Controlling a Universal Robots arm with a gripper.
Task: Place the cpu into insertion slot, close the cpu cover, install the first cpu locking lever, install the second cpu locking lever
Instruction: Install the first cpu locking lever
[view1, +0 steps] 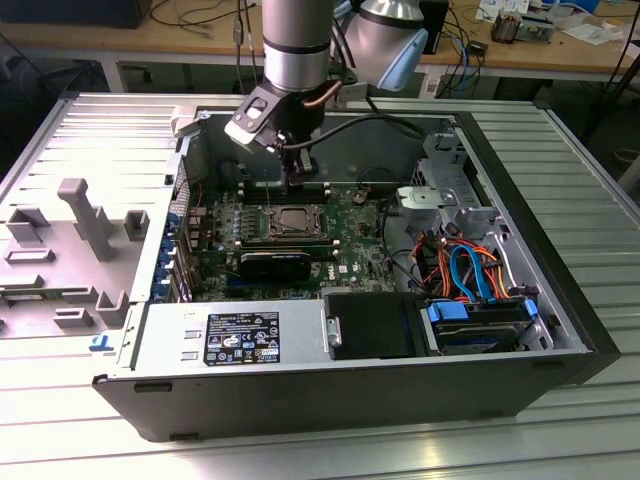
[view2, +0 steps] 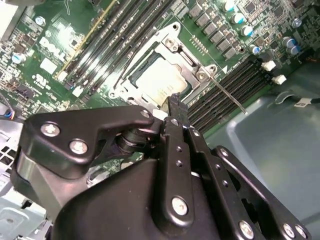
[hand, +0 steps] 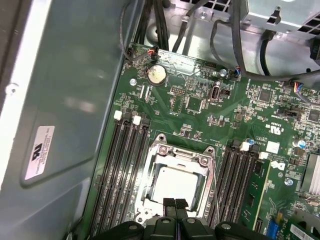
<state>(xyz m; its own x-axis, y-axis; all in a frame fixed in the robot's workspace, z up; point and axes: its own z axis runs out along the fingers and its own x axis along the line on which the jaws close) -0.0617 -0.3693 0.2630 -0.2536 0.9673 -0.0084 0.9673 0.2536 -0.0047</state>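
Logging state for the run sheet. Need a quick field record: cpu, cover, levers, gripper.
cpu: seated in the insertion slot, silver top showing
cpu cover: down, framing the chip
locking lever: thin rod angled out over the memory slots; whether it is latched cannot be told
gripper: shut, holding nothing, tips at the socket's edge beside the cpu
setting: open computer case, arm reaching in from above

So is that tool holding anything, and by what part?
Nothing is held: the tool is shut, fingers together with nothing between them, near the edge of the cpu cover.
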